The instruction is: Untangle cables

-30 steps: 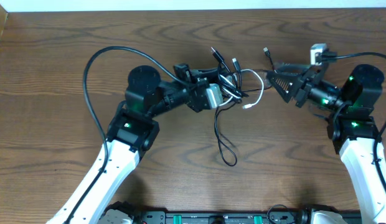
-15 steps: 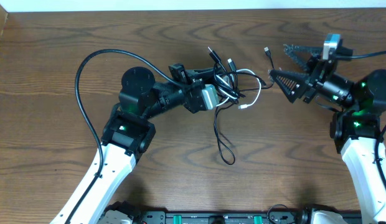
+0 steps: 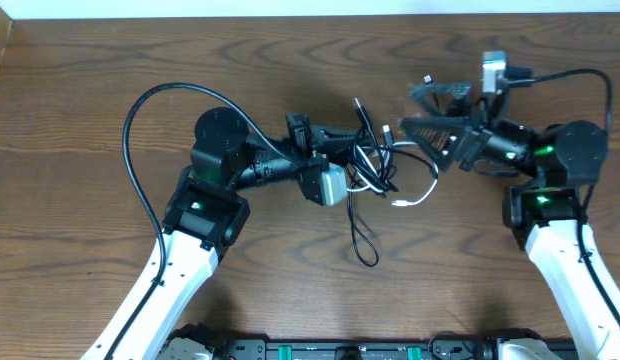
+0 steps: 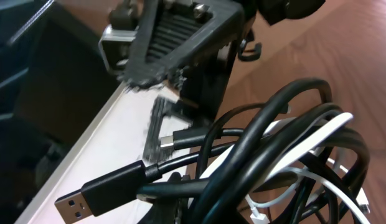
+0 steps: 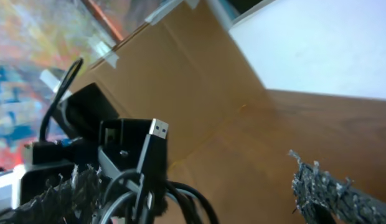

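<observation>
The left gripper is clenching the cables, fingertips hidden in the tangle; the right gripper is hanging released beside them, with open desk below.

cables: mostly black, plus one white cable; plug tips look silver, though the wrist views are blurry. table: dark brown, wavy wood grain. left gripper: black with a pale grey block. right gripper: black, ribbed fingers. arms: black joints, green lights, white lower links
</observation>
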Robot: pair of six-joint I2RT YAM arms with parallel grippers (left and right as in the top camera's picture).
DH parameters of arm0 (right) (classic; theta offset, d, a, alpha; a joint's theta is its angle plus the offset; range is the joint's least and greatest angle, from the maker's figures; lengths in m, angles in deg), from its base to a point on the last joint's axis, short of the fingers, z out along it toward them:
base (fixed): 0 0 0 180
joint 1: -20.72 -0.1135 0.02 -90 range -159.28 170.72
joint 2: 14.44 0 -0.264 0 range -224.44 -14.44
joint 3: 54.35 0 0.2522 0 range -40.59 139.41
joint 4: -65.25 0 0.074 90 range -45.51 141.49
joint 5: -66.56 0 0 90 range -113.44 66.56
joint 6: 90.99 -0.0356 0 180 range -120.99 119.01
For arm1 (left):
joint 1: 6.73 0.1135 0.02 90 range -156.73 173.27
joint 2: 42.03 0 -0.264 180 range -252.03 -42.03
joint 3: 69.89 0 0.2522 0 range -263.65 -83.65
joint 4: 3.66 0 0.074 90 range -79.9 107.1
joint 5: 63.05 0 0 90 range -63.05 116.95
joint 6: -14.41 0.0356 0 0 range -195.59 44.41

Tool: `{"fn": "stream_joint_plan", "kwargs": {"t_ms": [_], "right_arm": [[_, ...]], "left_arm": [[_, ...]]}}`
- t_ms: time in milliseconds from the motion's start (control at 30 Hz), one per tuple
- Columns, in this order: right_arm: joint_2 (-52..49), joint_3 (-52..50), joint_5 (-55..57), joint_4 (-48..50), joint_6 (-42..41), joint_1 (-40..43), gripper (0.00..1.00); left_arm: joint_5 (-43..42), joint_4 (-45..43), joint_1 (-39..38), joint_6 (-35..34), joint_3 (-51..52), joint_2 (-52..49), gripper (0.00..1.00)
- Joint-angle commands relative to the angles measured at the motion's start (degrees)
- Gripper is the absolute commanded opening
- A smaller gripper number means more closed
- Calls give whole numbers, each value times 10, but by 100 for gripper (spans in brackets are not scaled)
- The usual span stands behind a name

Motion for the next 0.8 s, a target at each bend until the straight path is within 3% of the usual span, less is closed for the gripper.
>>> {"fn": "stream_joint_plan", "kwargs": {"t_ms": [0,500,767], "right_arm": [[-2,3,2,0,-49,-16,94],[-2,3,-51,-10,-70,-46,80],[-3,3,-51,-52,-56,-57,64]], "left_arm": [[-33,-4,2,14,-10,6,8],[11,0,3,14,-10,6,7],[33,1,3,14,-10,6,7]]}}
